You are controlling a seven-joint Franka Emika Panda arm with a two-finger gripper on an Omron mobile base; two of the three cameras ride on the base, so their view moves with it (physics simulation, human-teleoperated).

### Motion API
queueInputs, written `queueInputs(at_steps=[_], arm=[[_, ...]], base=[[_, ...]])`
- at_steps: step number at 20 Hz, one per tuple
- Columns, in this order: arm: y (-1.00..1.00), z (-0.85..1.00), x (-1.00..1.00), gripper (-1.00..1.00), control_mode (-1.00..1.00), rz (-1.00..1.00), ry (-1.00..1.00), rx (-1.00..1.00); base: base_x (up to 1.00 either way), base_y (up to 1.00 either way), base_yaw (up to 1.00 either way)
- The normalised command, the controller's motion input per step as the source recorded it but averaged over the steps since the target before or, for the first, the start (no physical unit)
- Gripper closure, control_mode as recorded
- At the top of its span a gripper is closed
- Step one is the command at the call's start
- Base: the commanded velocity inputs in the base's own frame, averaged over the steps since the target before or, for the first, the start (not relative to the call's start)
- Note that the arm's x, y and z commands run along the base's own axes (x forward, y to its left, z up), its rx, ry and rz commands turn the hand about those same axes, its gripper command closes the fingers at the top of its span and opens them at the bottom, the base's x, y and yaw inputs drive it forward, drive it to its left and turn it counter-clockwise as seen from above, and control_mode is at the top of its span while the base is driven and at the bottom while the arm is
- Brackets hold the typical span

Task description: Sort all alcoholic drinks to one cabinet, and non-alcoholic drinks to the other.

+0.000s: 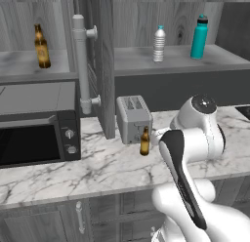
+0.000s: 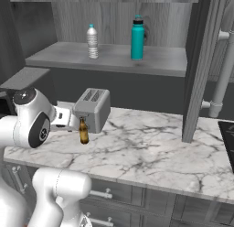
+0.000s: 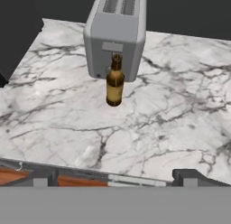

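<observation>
Colours I see from the base cameras
Amber-brown beer bottle (image 1: 144, 142), grey toaster (image 1: 133, 118), teal flask (image 1: 199, 37), white grey-veined marble counter (image 1: 97, 170), dark grey wood-grain cabinets (image 1: 105, 60).

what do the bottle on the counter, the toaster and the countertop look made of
Bottle: amber-brown, glossy, likely glass. Toaster: flat matte grey casing, maybe painted metal or plastic; unclear. Countertop: white with dark grey veining, looks like polished marble or an imitation.

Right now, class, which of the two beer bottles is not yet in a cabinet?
The beer bottle on the marble counter, in front of the toaster. The other beer bottle stands on the left cabinet's shelf.
</observation>
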Motion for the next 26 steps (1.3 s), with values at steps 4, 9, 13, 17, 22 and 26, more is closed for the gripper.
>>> queueInputs(at_steps=[4, 9, 13, 17, 22, 26], arm=[[0.0, -0.05, 0.05, -1.0, -1.0, 0.0, -0.01, -0.01], [0.0, 0.0, 0.08, -1.0, -1.0, 0.0, 0.0, 0.01], [0.0, 0.0, 0.15, -1.0, -1.0, 0.0, 0.0, 0.01], [0.0, -0.03, 0.17, -1.0, -1.0, 0.0, 0.0, 0.0], [0.0, -0.06, 0.18, -1.0, -1.0, 0.0, 0.0, 0.0], [0.01, -0.14, 0.18, -1.0, -1.0, 0.0, 0.0, 0.0]], base=[[0.0, 0.0, 0.0], [0.0, 0.0, 0.0], [0.0, 0.0, 0.0], [0.0, 0.0, 0.0], [0.0, 0.0, 0.0], [0.0, 0.0, 0.0]])
